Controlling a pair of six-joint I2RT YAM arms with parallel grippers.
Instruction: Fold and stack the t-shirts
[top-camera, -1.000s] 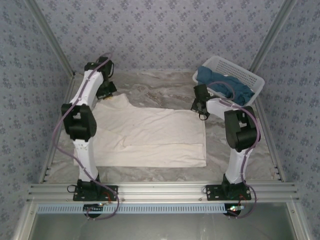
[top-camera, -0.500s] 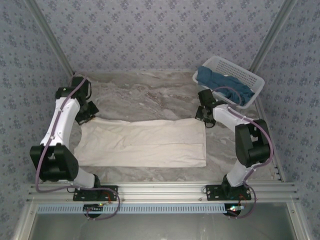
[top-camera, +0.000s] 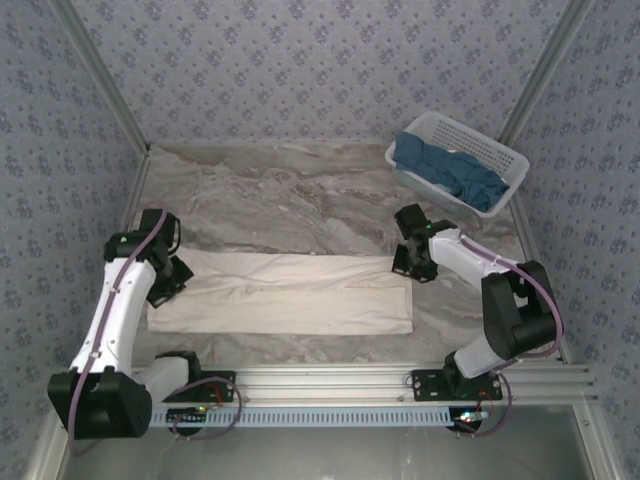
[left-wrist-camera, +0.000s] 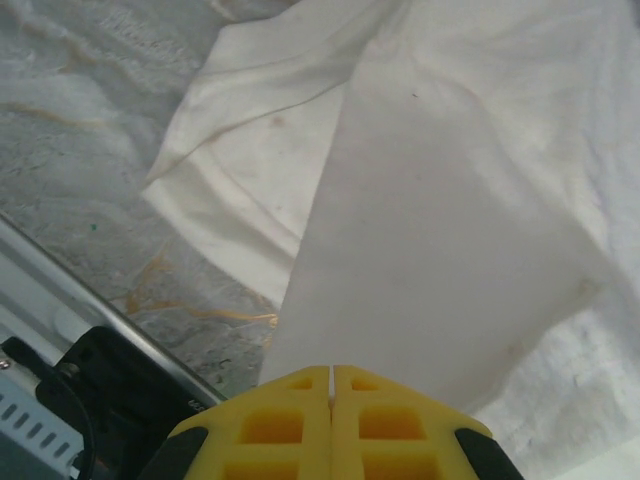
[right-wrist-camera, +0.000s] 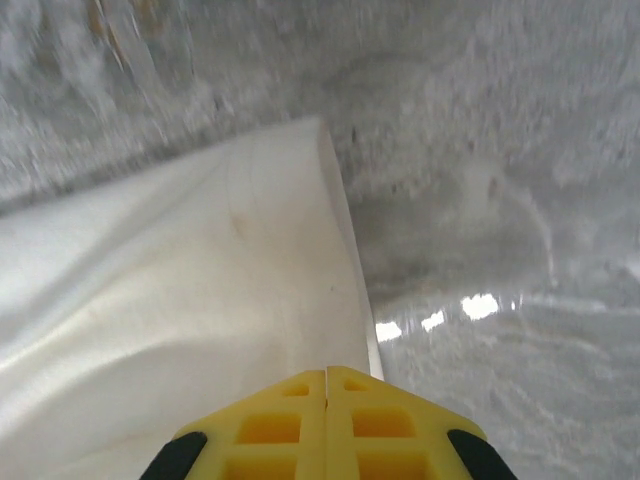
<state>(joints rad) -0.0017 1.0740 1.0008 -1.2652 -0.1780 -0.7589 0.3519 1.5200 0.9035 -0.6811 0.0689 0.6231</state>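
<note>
Your left gripper (top-camera: 165, 282) sits at the L end of the cream-white t-shirt (top-camera: 290, 300). In the wrist view its yellow fingers (left-wrist-camera: 300, 395) are pressed together w/ a sheet of cloth running out from between them, so it's pinching the far edge. Prob. held taut like that so the upper layer can come over the lower one w/o sagging. The shirt lies as a long flat band across the near part of the table (top-camera: 290, 195), its near edge parallel to the front rail (top-camera: 320, 382) and close to it, so not much room toward you. Right gripper (top-camera: 413, 265) pinches the R far corner the same way, fingers (right-wrist-camera: 360, 395) closed on cloth. Bare marble beyond gives you open room. Dark teal t-shirts (top-camera: 450, 172) lie in the basket (top-camera: 500, 152), far R corner, well apart
</note>
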